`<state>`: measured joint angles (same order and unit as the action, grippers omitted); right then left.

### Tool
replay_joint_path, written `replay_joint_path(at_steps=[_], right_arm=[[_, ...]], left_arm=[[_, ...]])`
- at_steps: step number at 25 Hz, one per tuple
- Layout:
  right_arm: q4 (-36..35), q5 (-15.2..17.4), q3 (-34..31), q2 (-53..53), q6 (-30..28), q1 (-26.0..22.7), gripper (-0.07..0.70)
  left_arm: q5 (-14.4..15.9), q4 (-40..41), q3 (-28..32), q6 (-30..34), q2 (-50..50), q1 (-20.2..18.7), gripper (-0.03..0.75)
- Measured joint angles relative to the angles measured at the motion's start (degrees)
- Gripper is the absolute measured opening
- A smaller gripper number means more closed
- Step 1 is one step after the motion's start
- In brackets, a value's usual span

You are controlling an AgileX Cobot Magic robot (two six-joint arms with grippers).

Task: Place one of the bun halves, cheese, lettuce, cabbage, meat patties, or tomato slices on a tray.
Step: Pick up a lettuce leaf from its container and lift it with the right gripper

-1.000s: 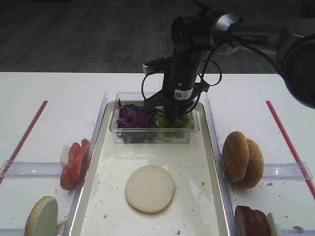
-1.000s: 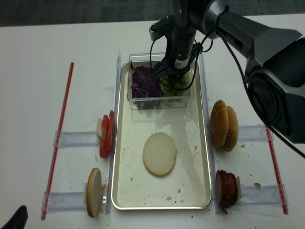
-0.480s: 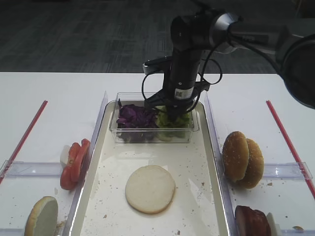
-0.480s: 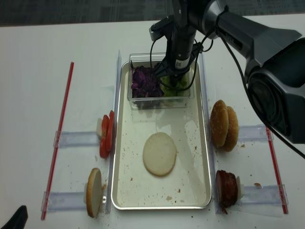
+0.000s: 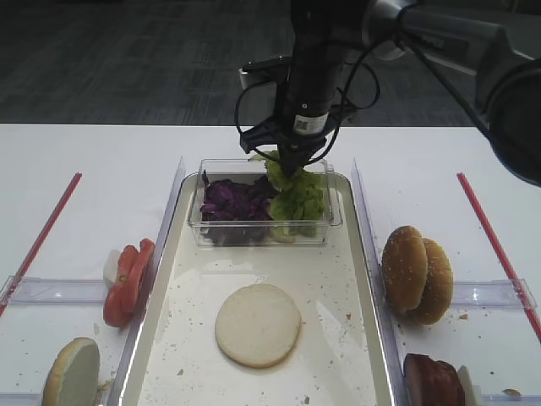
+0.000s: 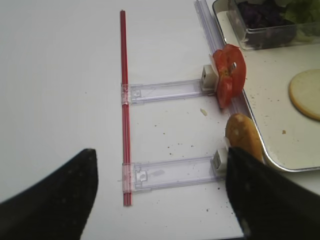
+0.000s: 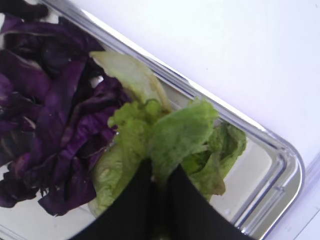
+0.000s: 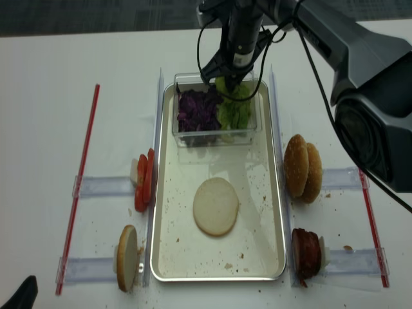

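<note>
right tool (image 5: 290, 161) pinching lettuce (image 5: 294, 193) | leaves dangle below it above clear box (image 5: 336, 222) | tray (image 5: 355, 279) underneath awaits the drop

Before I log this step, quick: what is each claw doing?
Right claw: closed on a lettuce leaf, lifted above the clear box.
Left claw: open, holding nothing, above the table.
</note>
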<state>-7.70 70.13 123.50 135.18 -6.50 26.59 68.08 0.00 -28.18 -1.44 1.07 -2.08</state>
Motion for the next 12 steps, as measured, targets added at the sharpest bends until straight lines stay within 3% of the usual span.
replay_joint_path(at_steps=[12], right_arm=[[-2.2,0.6,0.5,-3.1,2.6,0.0,0.085]], left_arm=[[0.0,0.0,0.0,0.0,0.0,0.0,0.491]])
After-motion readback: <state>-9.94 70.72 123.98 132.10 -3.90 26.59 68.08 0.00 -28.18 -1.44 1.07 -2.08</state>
